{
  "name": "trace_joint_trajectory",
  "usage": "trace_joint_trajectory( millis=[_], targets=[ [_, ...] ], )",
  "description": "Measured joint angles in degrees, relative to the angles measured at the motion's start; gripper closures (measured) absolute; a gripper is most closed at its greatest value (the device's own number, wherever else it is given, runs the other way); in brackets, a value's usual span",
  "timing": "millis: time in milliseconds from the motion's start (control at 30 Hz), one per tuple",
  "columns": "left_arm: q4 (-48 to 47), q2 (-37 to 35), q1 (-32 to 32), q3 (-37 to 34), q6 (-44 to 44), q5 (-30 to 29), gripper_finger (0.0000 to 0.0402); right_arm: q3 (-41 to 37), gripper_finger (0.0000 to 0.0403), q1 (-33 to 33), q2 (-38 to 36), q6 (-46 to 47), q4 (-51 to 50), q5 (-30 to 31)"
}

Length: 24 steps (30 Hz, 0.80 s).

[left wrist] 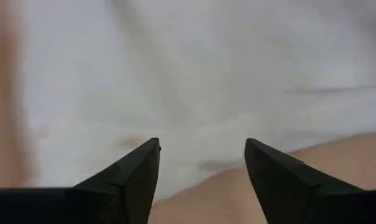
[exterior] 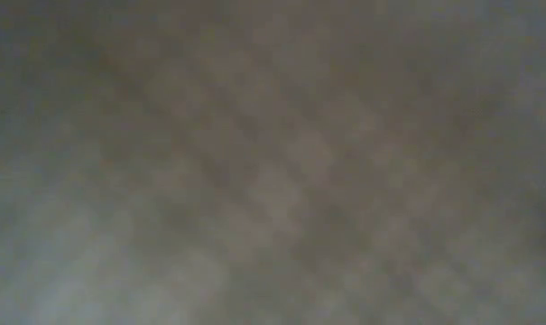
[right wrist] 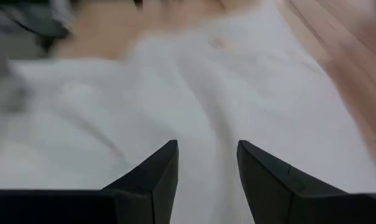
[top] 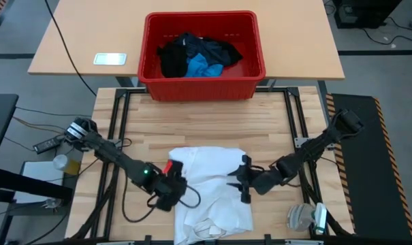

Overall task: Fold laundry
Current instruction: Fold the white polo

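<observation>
Nothing here can be read — no lettering, label, brand or number shows on the white shirt [top: 209, 187], the red crate [top: 201, 85] or the small white card [top: 109, 59] near the far table's left edge — it's all too small.

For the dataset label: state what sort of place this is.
Likely a robotics lab or test workspace: a wooden table on a metal frame, trailing cables across the floor, and a red crate of laundry.
</observation>
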Motion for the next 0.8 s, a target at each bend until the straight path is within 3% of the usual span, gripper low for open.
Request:
trace_joint_trajectory(
  millis=[67,200,467,533,700,800],
  targets=[
    [0.9,-1.7,1.7,-2.3,0.5,-1.1,0.0169,0.1,0.0231,-2.3,-0.3,0.7,-2.1,-2.6],
    [5.6,-7.6,7.3,-9.3,1.4,0.3,0.0189,-0.9,0.0231,-9.4,-2.2,-0.3,-3.6,-13.9],
    [14.7,-16.2,24.7,-21.0,1.8,4.4,0.0207,-1.2,0.0195,-22.7,-4.7,-9.9,-12.6,-23.7],
    [18.4,-16.2,29.8,-23.1,3.9,8.1,0.02,-1.2,0.0171,-25.9,-4.8,-10.1,-14.2,-26.9],
    [27.7,-15.7,38.7,-25.9,8.7,25.6,0.0163,-1.2,0.0086,-33.9,-4.7,-9.6,-23.1,-39.3],
    [29.2,-15.7,43.0,-25.8,10.9,28.5,0.0134,-1.2,0.0037,-37.3,-4.8,-10.9,-26.5,-42.1]
  ],
)
